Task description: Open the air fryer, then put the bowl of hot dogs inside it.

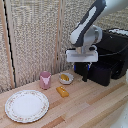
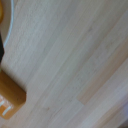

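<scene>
The hand (image 1: 83, 64) hangs above the worktop (image 1: 85, 107), before the air fryer (image 1: 107, 60) at its back edge; it is open. The bowl (image 1: 66, 78) of hot dogs (image 1: 65, 77) sits near that edge, between fryer and pink cup (image 1: 45, 80)

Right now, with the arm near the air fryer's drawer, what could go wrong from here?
1. The gripper hangs by the air fryer drawer front; the handle isn't clearly distinguishable against the black, so a grasp could miss.
2. The bowl sits between the pink cup and the drawer, with the orange bar in front; reaching for it could knock either.
3. The wrist view shows mostly tabletop, giving little guidance.
</scene>
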Tool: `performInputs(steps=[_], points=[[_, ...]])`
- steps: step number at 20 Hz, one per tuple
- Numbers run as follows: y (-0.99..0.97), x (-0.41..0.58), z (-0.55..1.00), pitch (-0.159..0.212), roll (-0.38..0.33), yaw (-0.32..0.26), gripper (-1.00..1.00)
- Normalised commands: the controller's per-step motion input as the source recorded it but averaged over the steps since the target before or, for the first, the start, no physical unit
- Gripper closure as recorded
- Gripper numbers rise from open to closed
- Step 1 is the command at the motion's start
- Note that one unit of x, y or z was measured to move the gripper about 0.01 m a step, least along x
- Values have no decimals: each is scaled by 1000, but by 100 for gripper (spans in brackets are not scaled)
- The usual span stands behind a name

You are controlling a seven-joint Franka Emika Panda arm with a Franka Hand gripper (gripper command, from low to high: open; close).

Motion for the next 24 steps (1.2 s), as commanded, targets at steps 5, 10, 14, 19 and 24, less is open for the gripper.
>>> performInputs(steps=[5, 10, 14, 19, 24], points=[[214, 159, -334, -94, 4, -107, -100], [141, 154, -299, -42, 0, -72, -100], [55, 121, -272, -35, 0, -31, -100], [0, 36, -213, -11, 1, 0, 100], [11, 143, -207, 7, 0, 0, 100]])
